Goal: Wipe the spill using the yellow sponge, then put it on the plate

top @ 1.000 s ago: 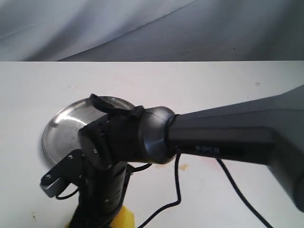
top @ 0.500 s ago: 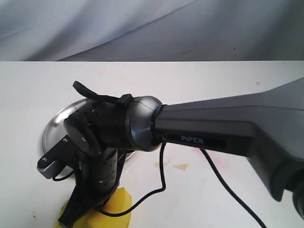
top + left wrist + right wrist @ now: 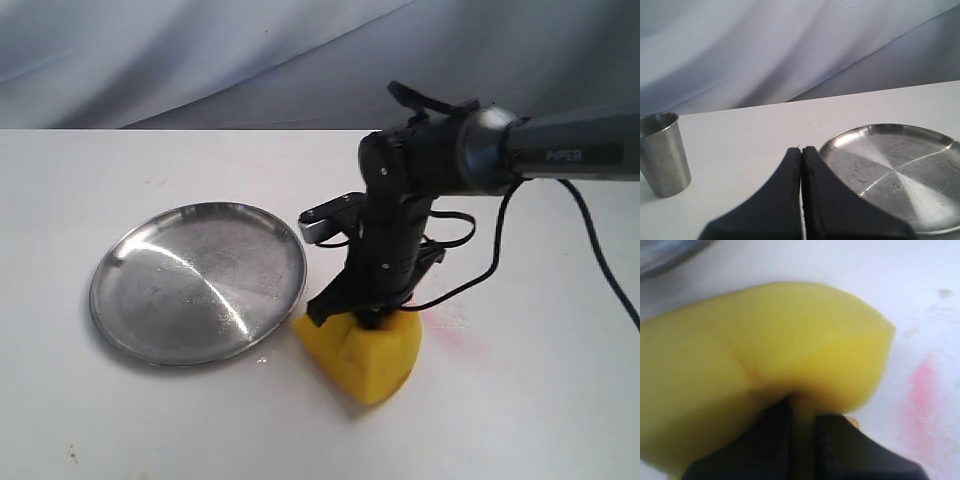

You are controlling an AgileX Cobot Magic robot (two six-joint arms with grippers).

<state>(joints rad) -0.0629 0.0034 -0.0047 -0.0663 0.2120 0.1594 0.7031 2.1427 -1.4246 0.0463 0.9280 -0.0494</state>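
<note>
The yellow sponge (image 3: pixel 362 348) rests on the white table just right of the plate (image 3: pixel 190 290), pinched into a fold from above. My right gripper (image 3: pixel 368 318) is shut on its top, and in the right wrist view the fingers (image 3: pixel 832 440) bite into the yellow sponge (image 3: pixel 765 350). A tiny amber drop (image 3: pixel 850 422) of the spill shows beside one finger; the rest of the spill is hidden under the sponge. My left gripper (image 3: pixel 801 150) is shut and empty, held level well above the table. The left arm does not show in the exterior view.
A pink-red streak (image 3: pixel 452 340) marks the table right of the sponge, and shows again as a pink-red streak (image 3: pixel 920 400) in the right wrist view. A steel cup (image 3: pixel 662 152) stands left of the plate. The right arm's cable (image 3: pixel 470 275) loops beside the gripper. A grey cloth backdrop hangs behind the table.
The right arm swung from the front left to the right of the plate, carrying the sponge onto the spot where the amber puddle lay. The plate is now fully uncovered.
</note>
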